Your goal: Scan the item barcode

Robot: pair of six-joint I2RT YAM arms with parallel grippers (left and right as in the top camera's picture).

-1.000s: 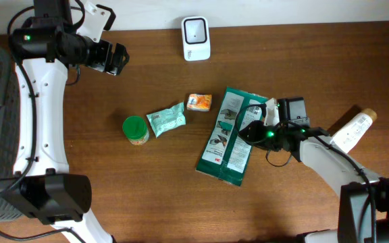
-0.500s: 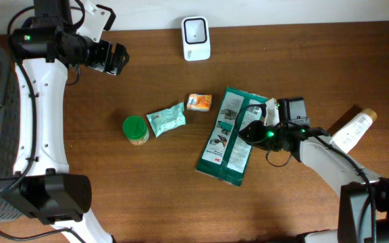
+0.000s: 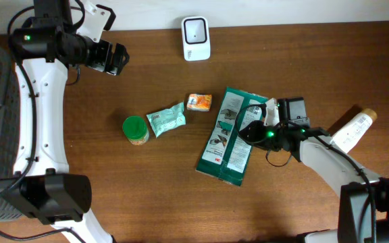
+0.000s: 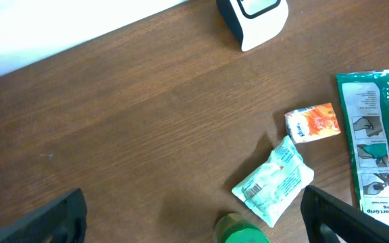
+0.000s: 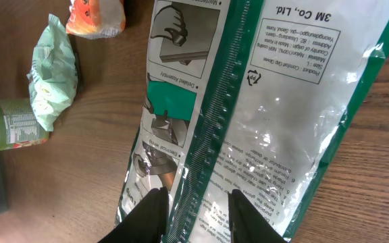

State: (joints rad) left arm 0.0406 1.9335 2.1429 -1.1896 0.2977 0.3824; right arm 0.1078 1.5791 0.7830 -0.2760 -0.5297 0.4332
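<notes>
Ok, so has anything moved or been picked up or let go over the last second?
Nothing visibly changed. The right gripper still sits partly open at the green and white plastic glove packet, which lies on the brown wooden table, and the left gripper stays open, away from the items.

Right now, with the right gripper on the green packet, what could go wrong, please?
The right gripper may pinch only a crease of the glossy green packet, so it could slip out when lifted. The long, limp packet might sag and sweep the orange sachet lying close beside it on the way to the white scanner.
</notes>
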